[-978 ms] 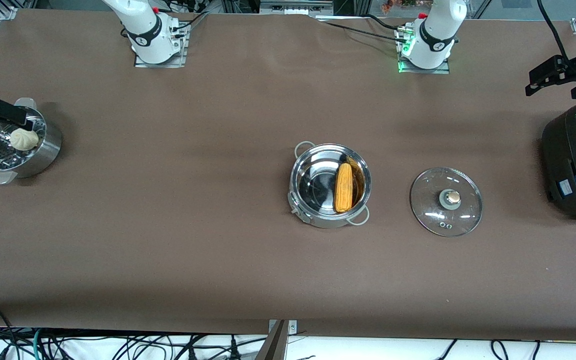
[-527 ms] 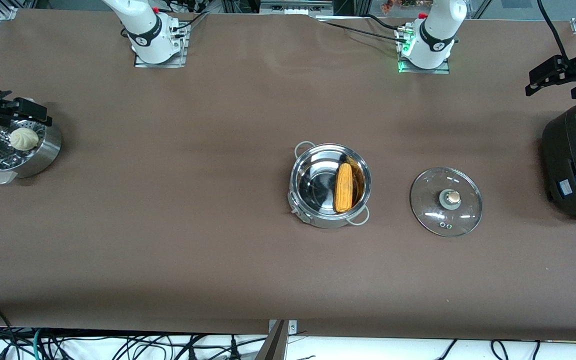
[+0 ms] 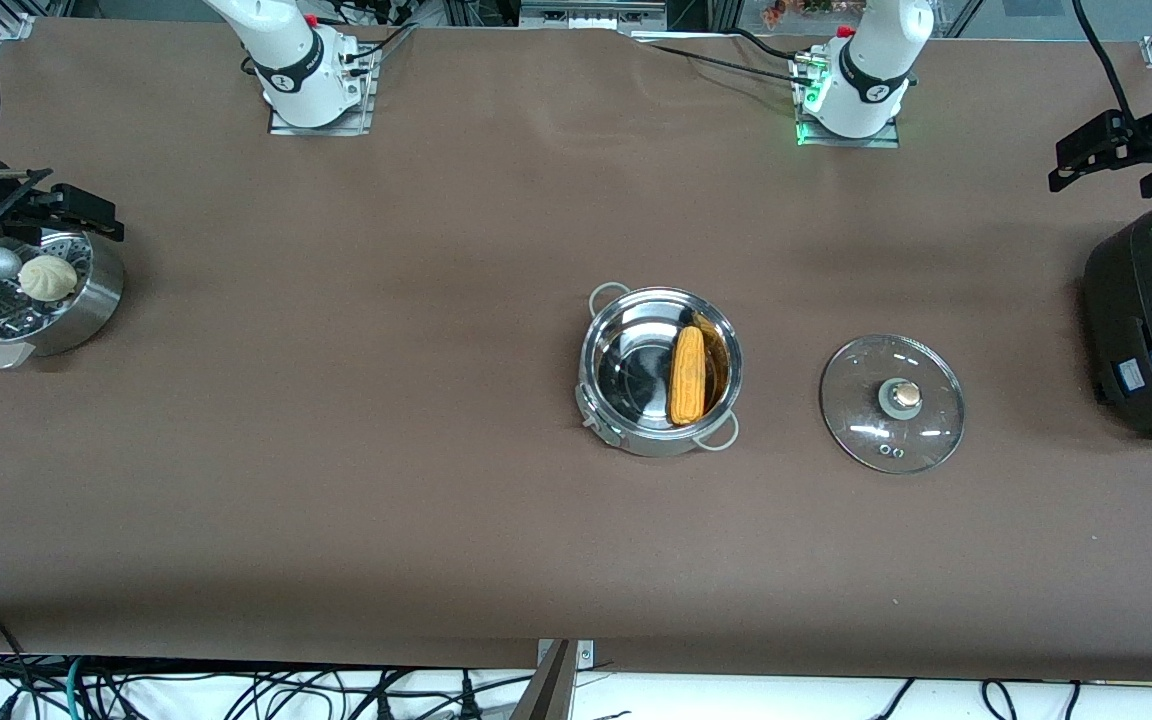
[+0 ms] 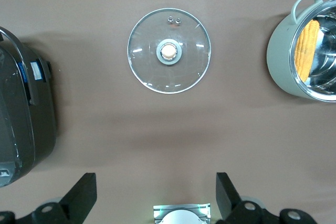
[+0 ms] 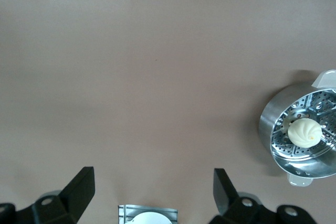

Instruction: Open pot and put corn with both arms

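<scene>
The steel pot (image 3: 636, 438) stands open mid-table with the yellow-orange corn (image 3: 687, 375) lying inside it. Its glass lid (image 3: 892, 402) lies flat on the table beside it, toward the left arm's end. The left wrist view shows the lid (image 4: 169, 51), the pot (image 4: 281, 61) and the corn (image 4: 306, 51) from high above. My left gripper (image 3: 1106, 160) is open and empty, high over the table by the black cooker; in its own view (image 4: 155, 195) the jaws stand wide apart. My right gripper (image 3: 26, 225) is open and empty, high over the steamer bowl, as its wrist view (image 5: 152, 192) also shows.
A perforated steel steamer bowl (image 3: 96, 300) with a pale bun (image 3: 47, 277) stands at the right arm's end; it also shows in the right wrist view (image 5: 270, 116). A large black cooker (image 3: 1151, 320) stands at the left arm's end.
My right gripper has come down a little and shifted over the steamer bowl toward the bases. The left arm, pot, corn and lid have not moved.
</scene>
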Tool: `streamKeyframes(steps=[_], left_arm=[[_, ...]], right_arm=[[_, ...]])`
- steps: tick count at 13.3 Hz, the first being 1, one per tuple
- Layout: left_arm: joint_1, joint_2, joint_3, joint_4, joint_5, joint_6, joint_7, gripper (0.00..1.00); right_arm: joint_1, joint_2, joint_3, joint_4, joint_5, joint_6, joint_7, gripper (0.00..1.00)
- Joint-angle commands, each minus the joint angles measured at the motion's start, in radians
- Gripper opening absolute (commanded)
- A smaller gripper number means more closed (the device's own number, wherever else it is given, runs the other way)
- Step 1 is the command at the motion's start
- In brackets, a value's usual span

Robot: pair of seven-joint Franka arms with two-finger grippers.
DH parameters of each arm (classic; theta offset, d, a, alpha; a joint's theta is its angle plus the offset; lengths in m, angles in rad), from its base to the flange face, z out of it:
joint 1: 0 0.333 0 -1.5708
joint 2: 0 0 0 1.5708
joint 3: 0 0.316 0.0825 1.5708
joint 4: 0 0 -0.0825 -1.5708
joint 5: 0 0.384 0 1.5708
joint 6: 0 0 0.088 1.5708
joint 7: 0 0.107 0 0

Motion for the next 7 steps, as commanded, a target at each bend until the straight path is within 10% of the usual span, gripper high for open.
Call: streamKeyframes(steps=[1,7], left_arm=[[-0.001,0.015,-0.005,0.035,0.03,-0.025,-0.005,1.0],[0.001,0.015,-0.004,0.035,0.03,-0.025,-0.006,1.0]], right_arm=[[0.006,0.008,0.01,0.016,-0.035,0.008,0.012,1.0],[-0.001,0.034,0.004,0.042,-0.039,0.011,0.013,1.0]])
